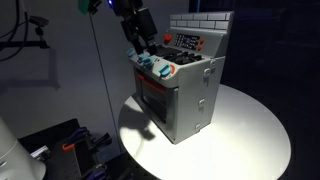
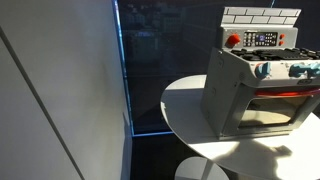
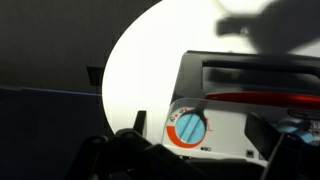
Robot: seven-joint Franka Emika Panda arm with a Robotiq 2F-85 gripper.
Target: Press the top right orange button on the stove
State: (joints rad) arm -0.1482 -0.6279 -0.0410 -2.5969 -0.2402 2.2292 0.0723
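The grey toy stove (image 1: 190,90) stands on a round white table (image 1: 250,130) and shows in both exterior views (image 2: 250,95). Its dark button panel (image 1: 186,43) sits under the white brick back wall (image 1: 200,22), with an orange-red button (image 2: 233,40) at one end. My gripper (image 1: 143,42) hangs over the stove's front edge, by the teal knobs (image 1: 157,66) and short of the panel. In the wrist view the gripper (image 3: 198,126) is open and empty, its fingers on either side of a teal knob with an orange ring (image 3: 188,128). The gripper is out of sight in one exterior view.
The table edge (image 2: 185,110) lies close around the stove. A dark glass partition (image 2: 160,60) and a pale wall (image 2: 60,90) stand beside the table. Cables hang by the wall, and dark equipment (image 1: 70,145) sits on a black stand below.
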